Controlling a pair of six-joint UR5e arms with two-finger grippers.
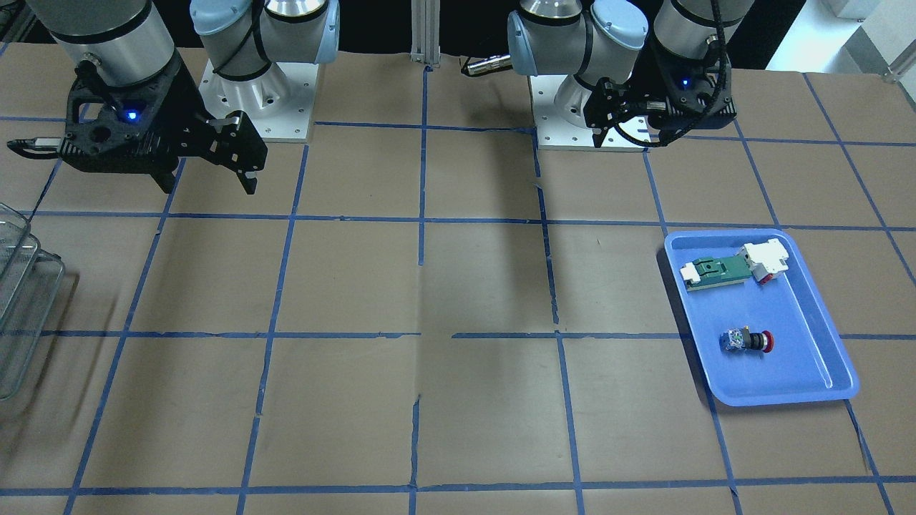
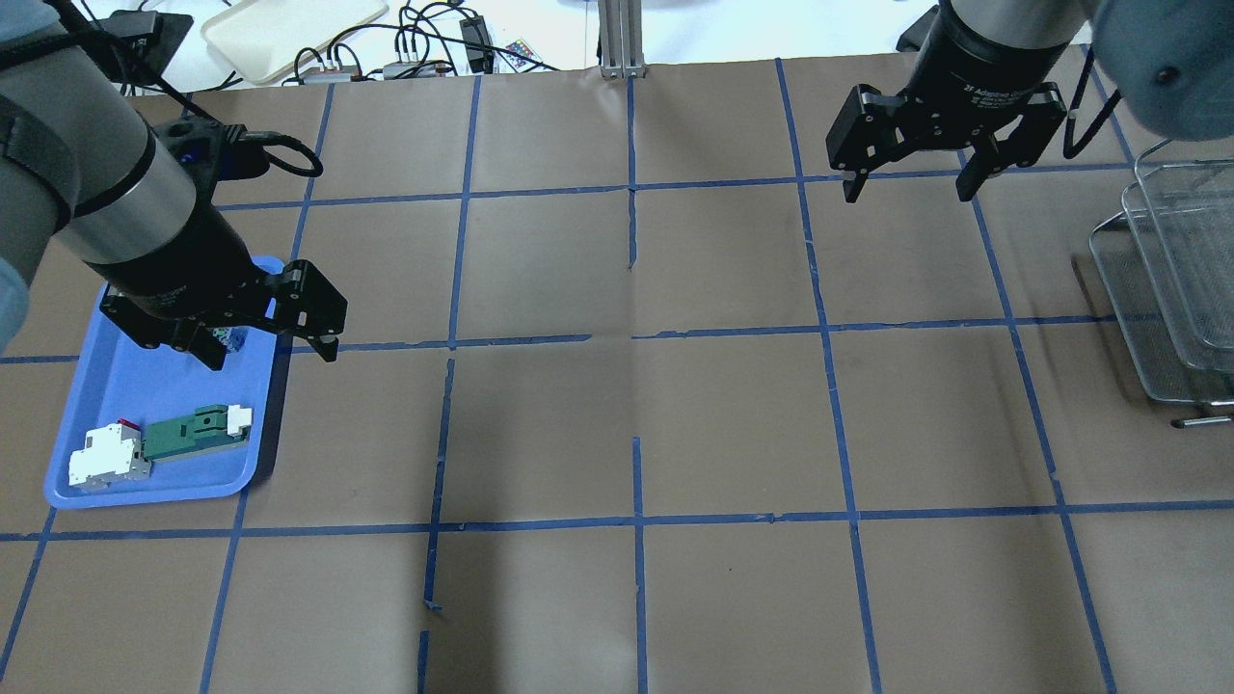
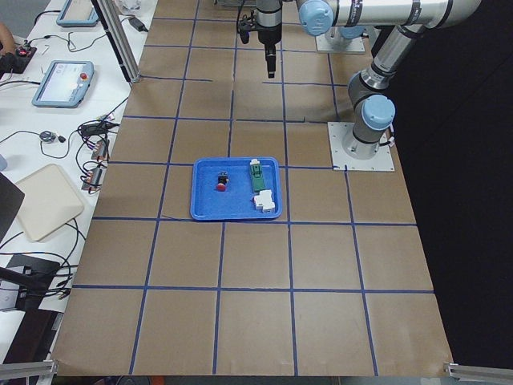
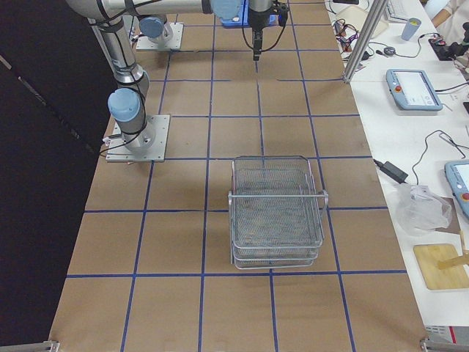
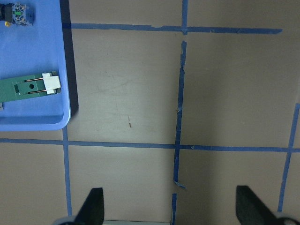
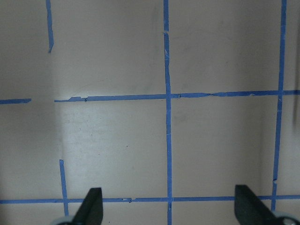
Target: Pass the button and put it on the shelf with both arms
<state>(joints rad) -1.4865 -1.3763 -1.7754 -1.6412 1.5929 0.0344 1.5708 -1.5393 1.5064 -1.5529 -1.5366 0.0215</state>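
Progress: no step looks complete yet. The button (image 1: 748, 340) lies on its side in the blue tray (image 1: 787, 395). In the front-facing view it is at about 6 o'clock from the green-and-white part (image 1: 719, 272), with its red cap toward 3 o'clock. The left gripper (image 2: 273, 355) hangs near the tray, clear of it, fingers spread and empty. The right gripper (image 2: 908, 193) hangs over the table (image 2: 733, 424), fingers likewise apart, holding nothing. The wire shelf (image 2: 1186, 280) stands at the overhead view's 3 o'clock edge, with no button on it. You have the pickup, the hand-over and the placement left.
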